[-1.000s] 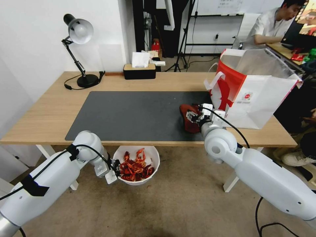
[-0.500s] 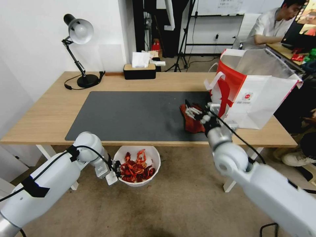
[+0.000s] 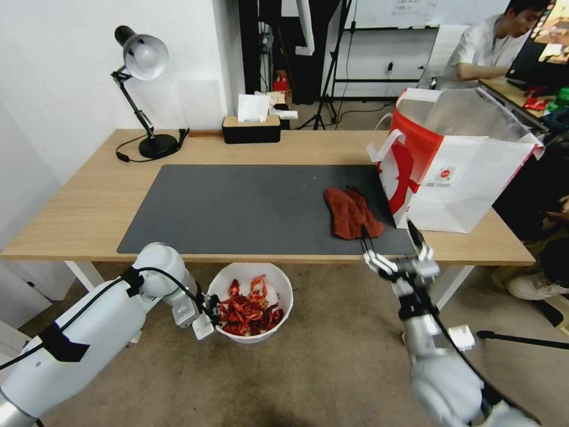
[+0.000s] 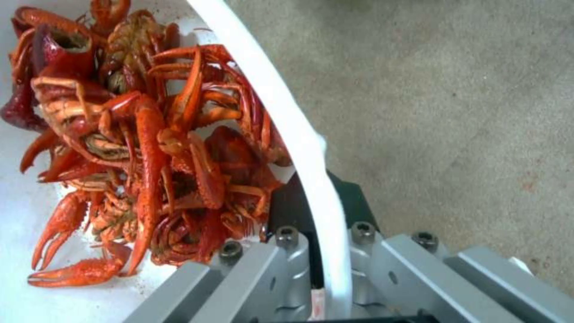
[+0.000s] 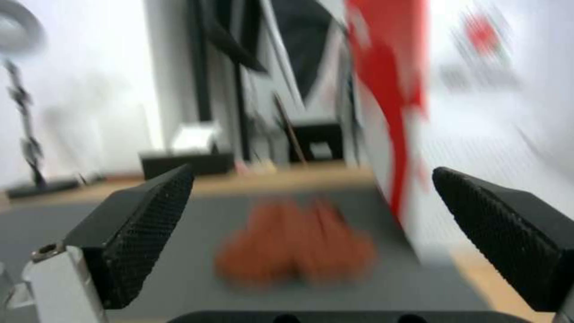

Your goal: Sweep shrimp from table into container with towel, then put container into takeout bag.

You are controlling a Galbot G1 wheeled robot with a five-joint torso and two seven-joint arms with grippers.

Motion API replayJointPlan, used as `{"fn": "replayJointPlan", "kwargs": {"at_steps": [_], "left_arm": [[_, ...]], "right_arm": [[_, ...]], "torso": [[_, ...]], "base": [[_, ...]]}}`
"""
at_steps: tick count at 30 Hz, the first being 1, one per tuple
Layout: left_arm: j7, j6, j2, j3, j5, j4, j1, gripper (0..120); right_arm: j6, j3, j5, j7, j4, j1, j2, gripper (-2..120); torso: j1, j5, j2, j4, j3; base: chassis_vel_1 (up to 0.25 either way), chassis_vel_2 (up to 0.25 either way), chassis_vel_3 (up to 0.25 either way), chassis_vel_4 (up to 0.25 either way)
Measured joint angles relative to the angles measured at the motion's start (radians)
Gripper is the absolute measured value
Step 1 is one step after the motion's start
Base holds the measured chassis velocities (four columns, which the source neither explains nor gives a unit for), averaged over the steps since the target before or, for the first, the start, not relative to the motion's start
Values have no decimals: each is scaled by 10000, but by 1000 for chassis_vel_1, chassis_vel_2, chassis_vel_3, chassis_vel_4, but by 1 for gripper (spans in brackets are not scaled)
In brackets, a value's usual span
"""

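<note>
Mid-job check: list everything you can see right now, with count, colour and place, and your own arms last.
shrimp: heap, red-orange, inside the container
container: one, white, below the table's near edge, gripped at the rim
towel: one, rust-red, on the mat beside the bag
takeout bag: one, red and white, table's right end
table: one, light wood
mat: one, dark grey, on the table
lamp: one, black, far left
tissue box: one, black, far edge
left claw: shut on the container rim
right claw: open, near the table's front edge
</note>
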Motion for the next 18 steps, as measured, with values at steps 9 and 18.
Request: {"fn": "replayJointPlan", "kwargs": {"at_steps": [9, 18], "left_arm": [[-57, -168, 20, -254, 50, -76, 207, 0], [-360, -264, 413, -888, 203, -1098, 1259, 0]], "right_arm": [[33, -217, 1171, -195, -173, -1085, 242, 100], [35, -393, 1532, -423, -220, -1080, 230, 100]], "torso": [[0, -1, -1, 2, 2], [0, -2, -3, 2, 2]], "base": [[0, 0, 0, 0], [0, 0, 0, 0]]}}
